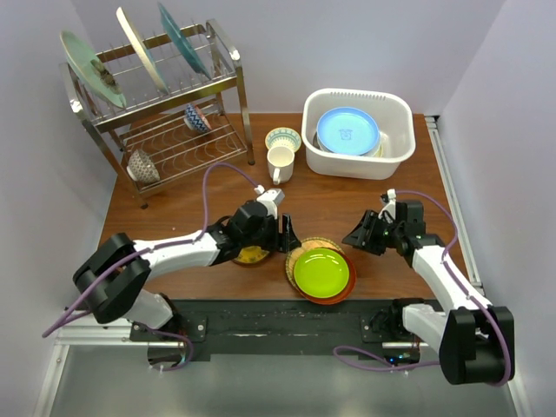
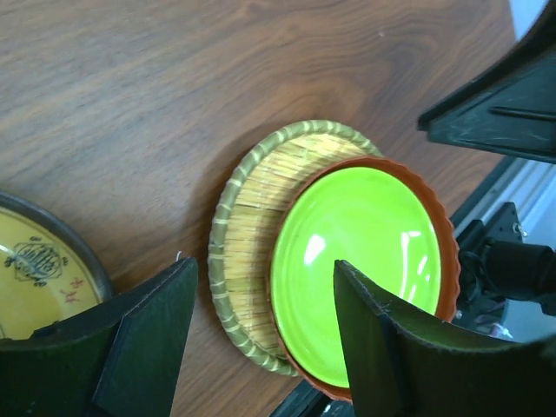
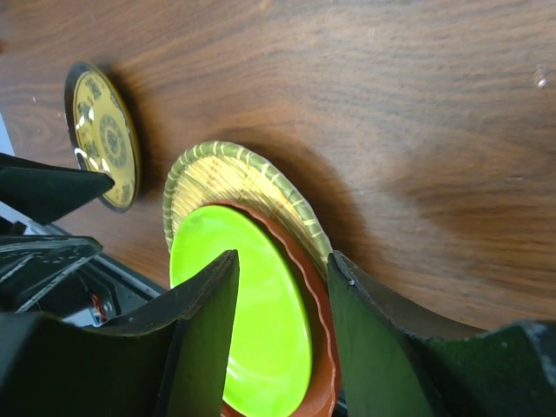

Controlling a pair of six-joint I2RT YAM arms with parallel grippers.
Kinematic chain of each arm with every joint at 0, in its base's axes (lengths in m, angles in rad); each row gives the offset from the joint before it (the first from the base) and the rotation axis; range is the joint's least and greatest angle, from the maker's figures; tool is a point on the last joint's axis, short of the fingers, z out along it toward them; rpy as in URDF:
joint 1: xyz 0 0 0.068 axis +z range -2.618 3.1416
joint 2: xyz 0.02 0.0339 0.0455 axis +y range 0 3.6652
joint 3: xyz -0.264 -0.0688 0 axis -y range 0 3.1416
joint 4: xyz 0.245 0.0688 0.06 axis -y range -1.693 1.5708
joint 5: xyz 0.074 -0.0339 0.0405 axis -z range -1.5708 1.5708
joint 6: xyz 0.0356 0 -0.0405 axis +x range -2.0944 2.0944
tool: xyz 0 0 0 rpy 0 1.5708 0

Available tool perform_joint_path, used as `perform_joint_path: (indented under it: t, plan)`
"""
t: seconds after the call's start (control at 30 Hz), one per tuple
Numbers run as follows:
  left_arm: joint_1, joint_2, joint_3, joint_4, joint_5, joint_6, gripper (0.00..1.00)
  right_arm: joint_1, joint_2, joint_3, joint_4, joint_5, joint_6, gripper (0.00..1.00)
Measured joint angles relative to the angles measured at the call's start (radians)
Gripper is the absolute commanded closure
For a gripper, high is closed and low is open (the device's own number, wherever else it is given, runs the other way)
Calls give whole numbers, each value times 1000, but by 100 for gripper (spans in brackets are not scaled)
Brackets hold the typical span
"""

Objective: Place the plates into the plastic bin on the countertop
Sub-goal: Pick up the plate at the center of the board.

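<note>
The left gripper [image 1: 288, 236] and right gripper [image 1: 354, 236] are hanging spread and empty on either side of the lime green plate [image 1: 321, 271]. It is sitting on a red-orange plate [image 2: 443, 234] and a woven plate [image 2: 252, 200] on the countertop [image 1: 330, 204], well apart from the plastic bin [image 1: 356, 165]. It is looking stiff, glossy and probably slippery, so its rim is offering the best pinch.

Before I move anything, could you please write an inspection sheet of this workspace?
Surface: countertop, brown wood grain.
Job's things: blue-rimmed plate lies in the white bin, back right; lime plate sits on the red-orange plate, on the woven plate, front centre; yellow patterned plate lies to their left.
Clutter: dish rack with three plates on edge and two bowls; mug and small bowl beside it.
Grippers: left gripper and right gripper both open, empty, either side of the stack.
Cables: purple cables, one per arm.
Surroundings: pale walls; metal rail, right edge.
</note>
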Motion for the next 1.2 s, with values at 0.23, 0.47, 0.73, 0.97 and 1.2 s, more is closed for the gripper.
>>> perform_joint_path:
  t: [0.23, 0.47, 0.73, 0.97, 1.2]
  plan:
    - [-1, 50, 24, -19, 70, 44, 31, 8, -79, -39, -42, -3, -8, 51]
    - [-6, 128, 32, -26, 116, 52, 34, 18, -117, -47, -71, -2, -7, 52]
    - [-21, 112, 29, -33, 95, 51, 33, 22, -116, -47, -72, -2, -7, 51]
    - [-35, 47, 27, -31, 82, 62, 33, 26, -116, -53, -71, -2, -7, 51]
    - [-75, 88, 32, -26, 95, 75, 33, 26, -108, -64, -70, -2, -7, 51]
